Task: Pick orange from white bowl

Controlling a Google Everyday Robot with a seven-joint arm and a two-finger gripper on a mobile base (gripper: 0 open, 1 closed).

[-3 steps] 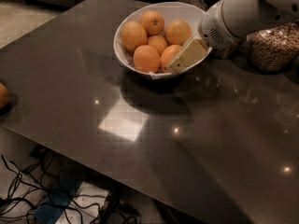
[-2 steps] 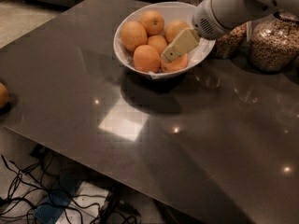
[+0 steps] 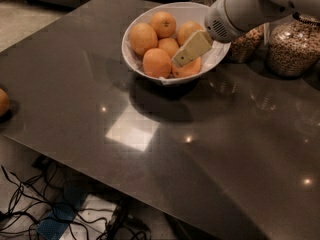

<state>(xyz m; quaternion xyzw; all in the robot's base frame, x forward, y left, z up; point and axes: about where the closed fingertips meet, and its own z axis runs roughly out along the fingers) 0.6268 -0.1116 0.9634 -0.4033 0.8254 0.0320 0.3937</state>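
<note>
While the jaws sit above the orange (image 3: 192,70) in the white bowl (image 3: 130,60), their spread is unclear.

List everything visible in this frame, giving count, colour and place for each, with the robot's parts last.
table: one, dark grey and glossy, fills most of the view
white bowl: one, white, far middle of the table
orange beneath the gripper: one, orange, front right of the bowl, partly covered
other oranges in the bowl: five, orange, a smaller one in the middle
loose orange: one, orange, left edge of the table, cut off by the frame
glass jars: two, clear with brownish grains, far right of the table, one partly behind the arm
cables: several, dark, on the floor below the table's near left
arm: one, white, enters from upper right
gripper: one, tan, over the bowl's front right
</note>
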